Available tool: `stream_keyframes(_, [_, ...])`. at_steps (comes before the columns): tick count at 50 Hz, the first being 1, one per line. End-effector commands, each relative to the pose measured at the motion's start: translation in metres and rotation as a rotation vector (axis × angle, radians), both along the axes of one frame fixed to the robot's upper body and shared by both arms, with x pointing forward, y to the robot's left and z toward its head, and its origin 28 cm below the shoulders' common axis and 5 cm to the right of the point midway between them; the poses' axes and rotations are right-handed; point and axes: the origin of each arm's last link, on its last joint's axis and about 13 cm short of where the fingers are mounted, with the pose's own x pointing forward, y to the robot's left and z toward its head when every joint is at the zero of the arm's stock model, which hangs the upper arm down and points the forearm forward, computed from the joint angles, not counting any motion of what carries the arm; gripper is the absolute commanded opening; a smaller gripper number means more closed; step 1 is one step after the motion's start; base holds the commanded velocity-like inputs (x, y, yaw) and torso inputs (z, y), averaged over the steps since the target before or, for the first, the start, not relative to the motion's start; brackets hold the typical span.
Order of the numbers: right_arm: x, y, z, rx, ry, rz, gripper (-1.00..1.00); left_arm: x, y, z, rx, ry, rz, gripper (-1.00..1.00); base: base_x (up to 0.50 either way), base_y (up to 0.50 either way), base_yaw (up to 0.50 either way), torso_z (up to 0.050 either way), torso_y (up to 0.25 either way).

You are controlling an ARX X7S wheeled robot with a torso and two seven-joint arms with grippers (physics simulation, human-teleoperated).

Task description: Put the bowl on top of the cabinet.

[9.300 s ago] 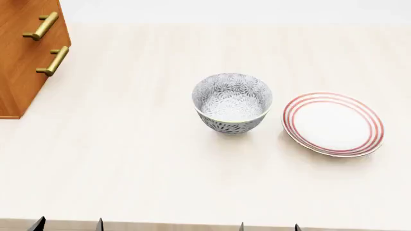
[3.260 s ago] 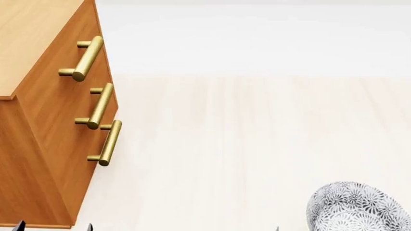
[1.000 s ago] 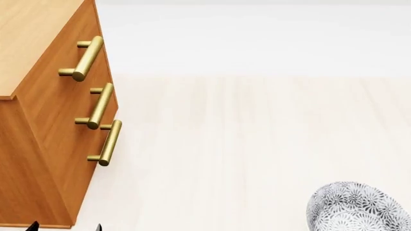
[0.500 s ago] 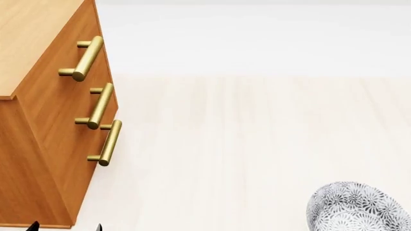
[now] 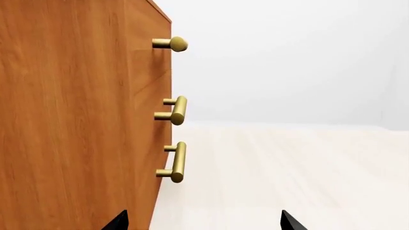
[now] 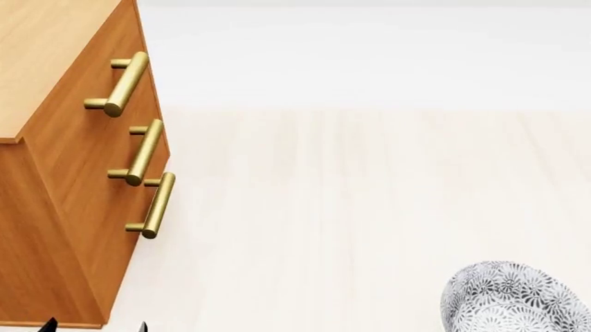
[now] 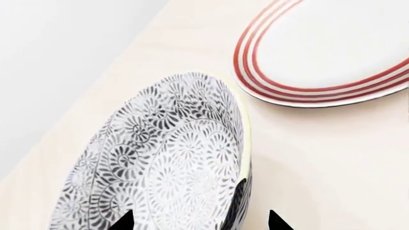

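The bowl (image 6: 515,299) sits on the pale worktop (image 6: 351,207) at the lower right of the head view, partly cut off by the picture's edge, well apart from the cabinet (image 6: 65,173) at the far left. The cabinet shows its lighter flat top and three brass bar handles (image 6: 138,149) down its front.

In the right wrist view the bowl (image 7: 172,163) fills the near field, its patterned wall and rim running between the two dark tips of the right gripper (image 7: 199,221). One of the fingers (image 7: 122,221) shows against the bowl's patterned surface, the other (image 7: 278,222) shows against the worktop just past the rim. They stand spread, with the rim between them; only the tips show, so I cannot tell whether either one touches the bowl. Just beyond the bowl lies a flat white plate (image 7: 332,52) with red rings, near it but apart.

In the left wrist view the left gripper (image 5: 203,221) faces the cabinet (image 5: 76,120) at its front corner. Its two dark fingers (image 5: 118,221) are spread with nothing between them, one showing against the cabinet's side, the other against the worktop (image 5: 288,167). In the head view the same tips (image 6: 93,325) peek in at the bottom edge, by the cabinet's foot.
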Motion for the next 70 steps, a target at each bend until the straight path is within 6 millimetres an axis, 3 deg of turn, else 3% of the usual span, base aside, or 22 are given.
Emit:
stream_keyframes(1, [0.002,-0.003,-0.001,0.019,0.005,-0.005,1.0,0.0,0.0,0.0,0.001,0.001,-0.001,1.0,0.0,0.0,0.0,0.0,0.0])
stream_keyframes(7, [0.003,-0.002,-0.002,0.012,0.012,0.009,1.0,0.0,0.0,0.0,0.001,0.001,-0.001,1.0,0.0,0.0,0.0,0.0,0.0])
stream_keyframes(8, [0.003,-0.002,-0.002,0.014,0.011,0.01,-1.0,0.0,0.0,0.0,0.001,0.001,-0.001,1.0,0.0,0.0,0.0,0.0,0.0])
stream_keyframes(31, [0.001,0.0,-0.001,0.009,-0.001,0.017,-1.0,0.002,0.0,-0.001,-0.005,0.007,0.0,1.0,0.0,0.0,0.0,0.0,0.0])
stream_keyframes(43, [-0.02,0.009,0.017,-0.124,-0.176,0.06,-1.0,0.001,0.0,0.0,-0.004,0.005,0.001,1.0,0.0,0.0,0.0,0.0,0.0])
stream_keyframes(57, [-0.027,0.019,0.024,-0.256,-0.21,0.14,-1.0,-0.001,0.0,0.0,-0.011,0.003,-0.017,1.0,0.0,0.0,0.0,0.0,0.0])
stream_keyframes(61, [-0.027,0.025,0.039,-0.32,-0.235,0.164,-1.0,-0.002,0.0,0.002,-0.025,0.004,-0.03,1.0,0.0,0.0,0.0,0.0,0.0])
stream_keyframes(70, [-0.024,0.035,0.05,-0.416,-0.24,0.179,-1.0,-0.006,0.0,0.003,-0.052,0.035,-0.092,1.0,0.0,0.0,0.0,0.0,0.002])
